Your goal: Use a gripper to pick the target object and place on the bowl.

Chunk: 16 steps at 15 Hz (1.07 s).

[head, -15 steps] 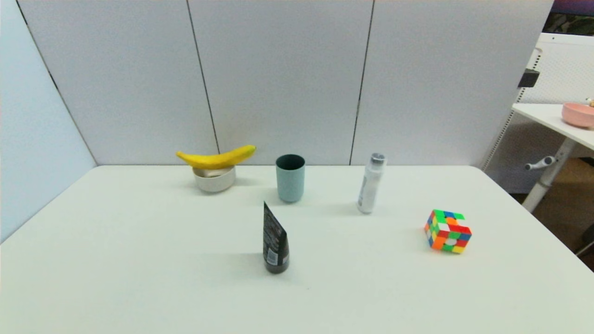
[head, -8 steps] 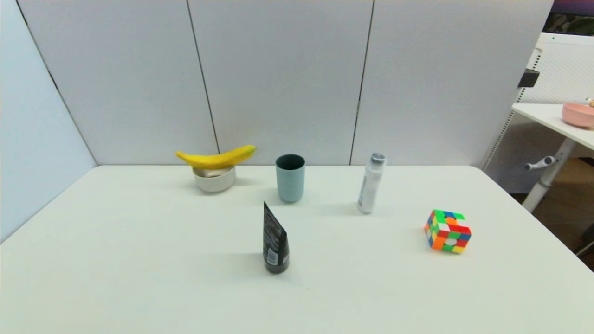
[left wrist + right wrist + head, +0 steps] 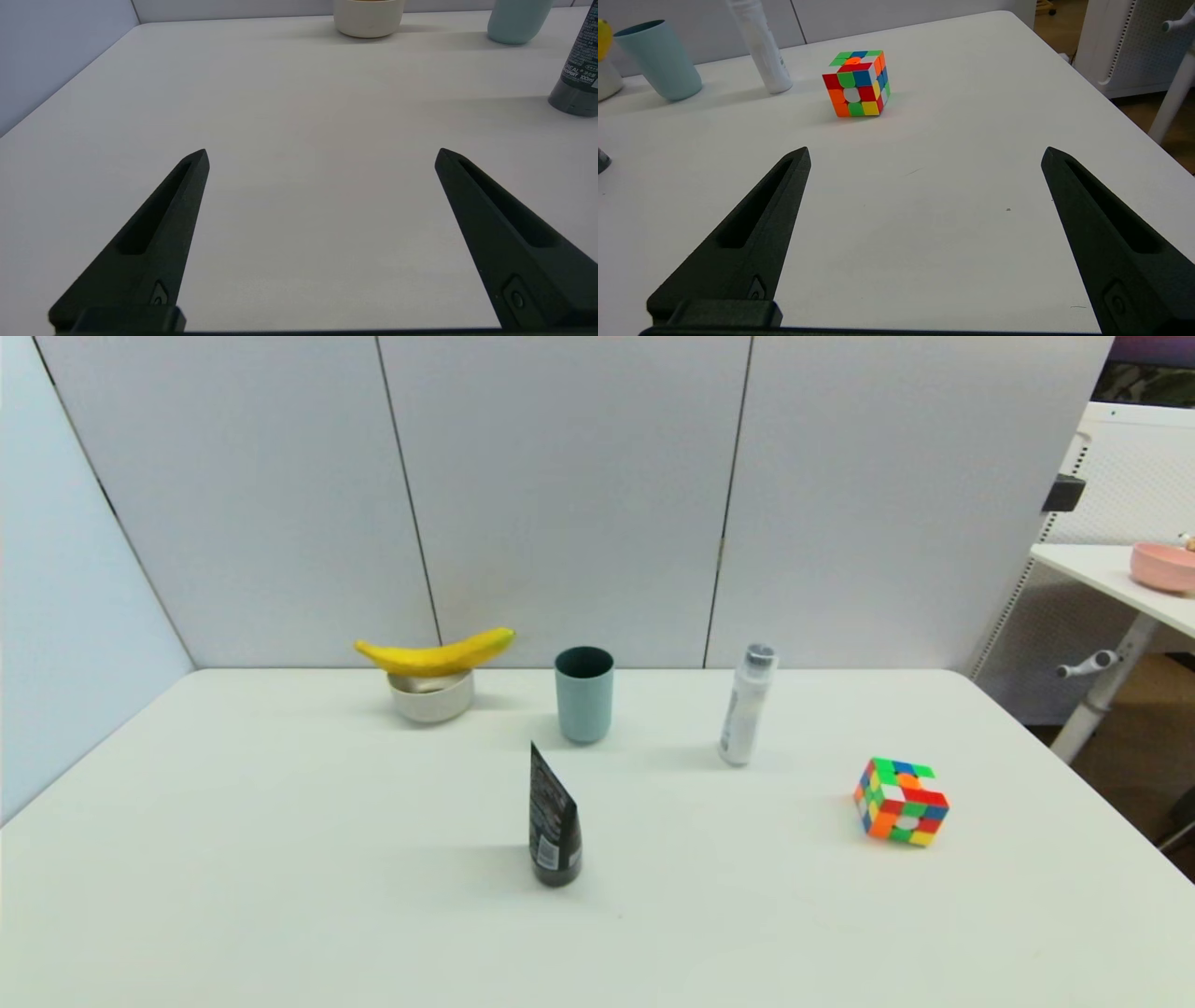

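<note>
On the white table, the banana lies across the bowl, well apart from both spread claws.

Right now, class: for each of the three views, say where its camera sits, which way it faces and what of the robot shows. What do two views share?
Head view: high, looking down the table at banana on bowl; no arm shows.
Left wrist view: low, facing the bowl; left gripper open.
Right wrist view: low, facing the cube; right gripper open.
Shared: both wrist views show the teal cup.
</note>
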### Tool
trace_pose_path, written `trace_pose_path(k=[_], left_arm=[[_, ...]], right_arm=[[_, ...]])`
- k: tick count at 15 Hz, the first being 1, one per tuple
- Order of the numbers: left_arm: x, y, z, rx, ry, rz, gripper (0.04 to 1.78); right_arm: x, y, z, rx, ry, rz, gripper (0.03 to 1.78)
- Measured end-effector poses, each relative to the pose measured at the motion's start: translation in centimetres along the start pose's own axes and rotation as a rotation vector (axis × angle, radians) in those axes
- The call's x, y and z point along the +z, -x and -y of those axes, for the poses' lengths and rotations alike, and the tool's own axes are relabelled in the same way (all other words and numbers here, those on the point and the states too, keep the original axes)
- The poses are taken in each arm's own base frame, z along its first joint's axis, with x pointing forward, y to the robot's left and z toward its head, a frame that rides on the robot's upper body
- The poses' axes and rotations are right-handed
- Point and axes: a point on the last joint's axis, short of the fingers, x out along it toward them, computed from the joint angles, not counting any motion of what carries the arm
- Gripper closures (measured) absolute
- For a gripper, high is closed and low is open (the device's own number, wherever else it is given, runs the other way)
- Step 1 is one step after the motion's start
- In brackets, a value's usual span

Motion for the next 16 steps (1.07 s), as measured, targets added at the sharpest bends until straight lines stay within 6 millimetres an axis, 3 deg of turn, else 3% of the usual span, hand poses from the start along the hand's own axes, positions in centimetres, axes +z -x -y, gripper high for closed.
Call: trace_pose_path(k=[16], left_arm=[[0.01,0.0,0.0,0.0,0.0,0.0,0.11]], right_arm=[[0.0,0.0,0.0,0.0,-0.003,0.0,0.1]])
